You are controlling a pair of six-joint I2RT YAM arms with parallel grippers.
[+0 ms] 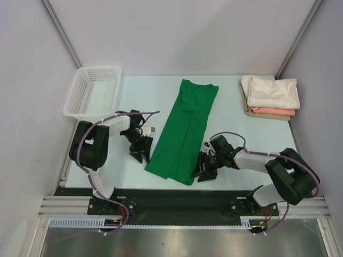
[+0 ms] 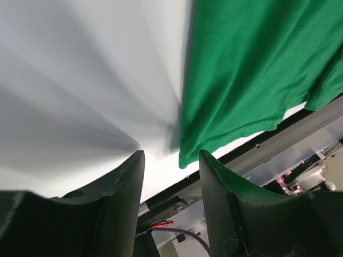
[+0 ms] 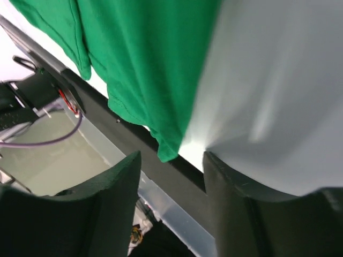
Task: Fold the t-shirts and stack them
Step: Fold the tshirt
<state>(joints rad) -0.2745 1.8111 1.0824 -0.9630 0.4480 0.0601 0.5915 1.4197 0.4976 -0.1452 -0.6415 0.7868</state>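
Observation:
The bright green t-shirt point(image 1: 185, 131) lies on the table point(image 1: 230, 115) as a long strip, folded lengthwise, collar at the far end. My left gripper point(image 1: 140, 154) sits low beside the shirt's near-left corner, open, with only bare table between its fingers. In the left wrist view the green t-shirt point(image 2: 252, 69) ends just beyond the left gripper point(image 2: 171, 160). My right gripper point(image 1: 201, 170) stands open at the near-right corner. From the right wrist, the corner of the green t-shirt point(image 3: 144, 59) hangs just ahead of the right gripper point(image 3: 171, 163). A folded cream t-shirt point(image 1: 270, 91) rests on a salmon-pink one point(image 1: 270, 111) at the back right.
A white mesh basket point(image 1: 92, 91) stands at the back left of the table. The table's near edge and a dark rail point(image 1: 177, 201) run right under both grippers. Grey walls close in the sides and back.

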